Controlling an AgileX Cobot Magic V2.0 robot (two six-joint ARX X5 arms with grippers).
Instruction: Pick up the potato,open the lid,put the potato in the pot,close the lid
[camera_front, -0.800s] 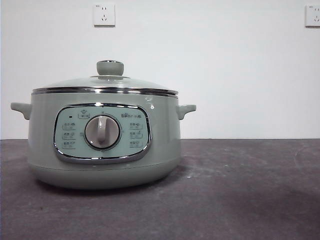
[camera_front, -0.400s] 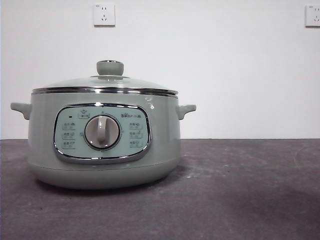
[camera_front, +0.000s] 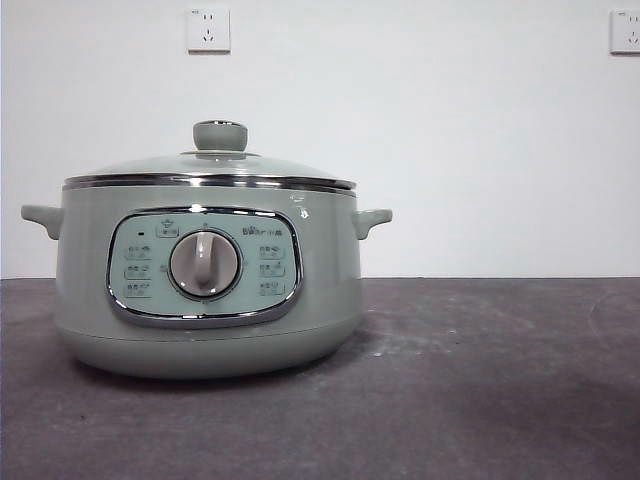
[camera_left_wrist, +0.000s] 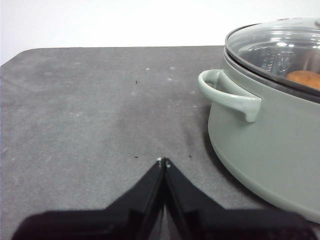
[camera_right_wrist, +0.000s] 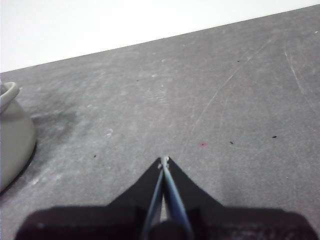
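We see a dark grey, scuffed worktop (camera_front: 480, 380) w/ pale chalky smears and a few tiny dark specks; one small red dot (camera_right_wrist: 202, 144) shows in the right wrist view. Behind it, a plain white wall (camera_front: 450, 150) w/ two white sockets (camera_front: 208, 29) high up, one above the pot, one at the far upper corner of the front view.

The pot (camera_front: 208, 285) stands on the worktop, sage green, control panel and grey dial (camera_front: 205, 264) facing the front cam, two small side handles. The lid (camera_front: 210, 168) sits closed on it, chrome rim level, knob (camera_front: 220, 135) on top. Through the glass in the left wrist view we make out an orange-brown shape inside, the potato (camera_left_wrist: 305, 78), in the pot under the lid.

Left gripper (camera_left_wrist: 163, 161): jaws pressed together, tips touching, holding nothing, above bare worktop near the pot's side handle (camera_left_wrist: 227, 95), apart from it.

Right gripper (camera_right_wrist: 164, 160): jaws closed tip to tip, nothing betw. them, over open worktop; the pot's side only shows at the view's edge, well apart.

Neither arm shows in the front view.
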